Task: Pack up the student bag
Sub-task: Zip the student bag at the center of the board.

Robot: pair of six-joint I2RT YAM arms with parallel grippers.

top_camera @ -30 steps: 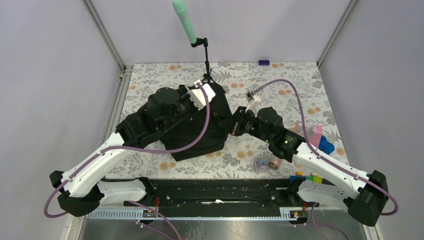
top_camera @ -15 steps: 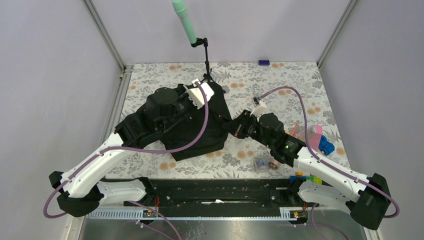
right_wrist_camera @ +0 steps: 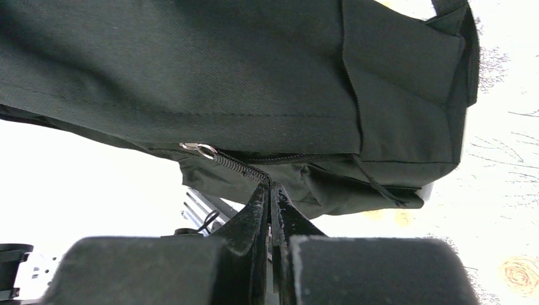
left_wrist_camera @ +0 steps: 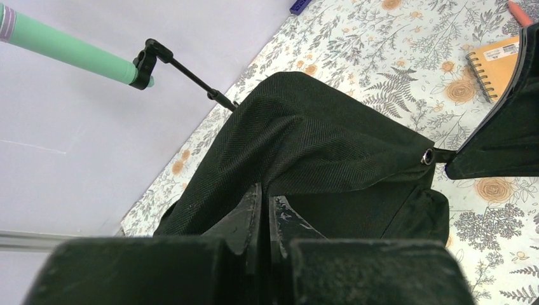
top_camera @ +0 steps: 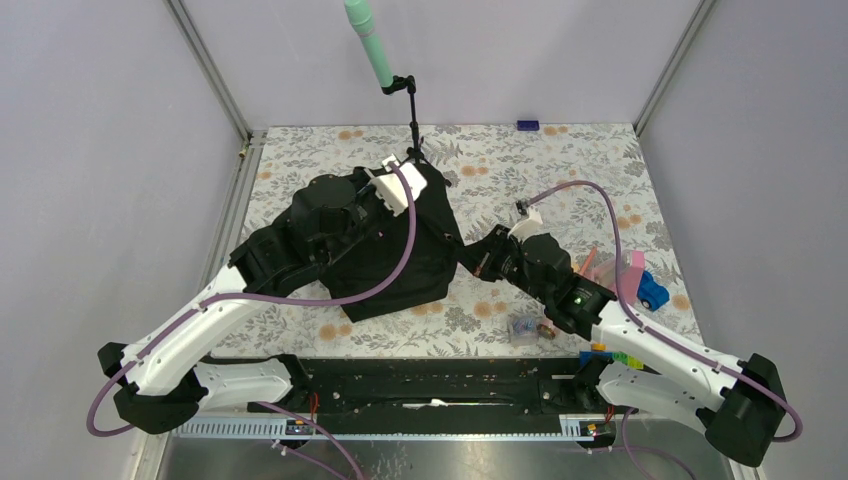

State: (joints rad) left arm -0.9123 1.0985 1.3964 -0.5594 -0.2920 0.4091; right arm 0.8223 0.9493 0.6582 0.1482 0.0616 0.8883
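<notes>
Seen from above, the bag [top_camera: 370,250] lies slumped in the middle of the flowered cloth [top_camera: 560,160]. Over the last second the right arm [top_camera: 640,340] has drawn back from the bag toward its own base, its wrist sliding rightward and nearer; the bag has hardly stirred, and the left arm [top_camera: 200,330] has stayed over the bag's far end. I judge that the zip is being run along the bag's right edge rather than the bag dragged, though whether to open or close it I cannot tell. Packing proper looks not yet begun, since a pink thing [top_camera: 632,262] and a blue thing [top_camera: 652,290] lie loose well to the right of the bag.

From the left wrist, the left claw [left_wrist_camera: 264,194] is clenched on a fold of the bag's black fabric, which rises as a ridge beyond it; an orange spiral notebook [left_wrist_camera: 499,63] lies flat to the right of the bag.

From the right wrist, the right claw [right_wrist_camera: 270,190] is clenched on the end of the zip [right_wrist_camera: 241,170], near a small metal ring [right_wrist_camera: 200,150]; the bag fills the view above.

The cloth lies flat and busy with print; plain pale walls [top_camera: 100,150] close in on three sides; behind the bag a green pole [top_camera: 368,40] leans on a black stand [top_camera: 412,120]; a small dark blue block [top_camera: 527,125] sits at the cloth's far edge, well behind the bag.
</notes>
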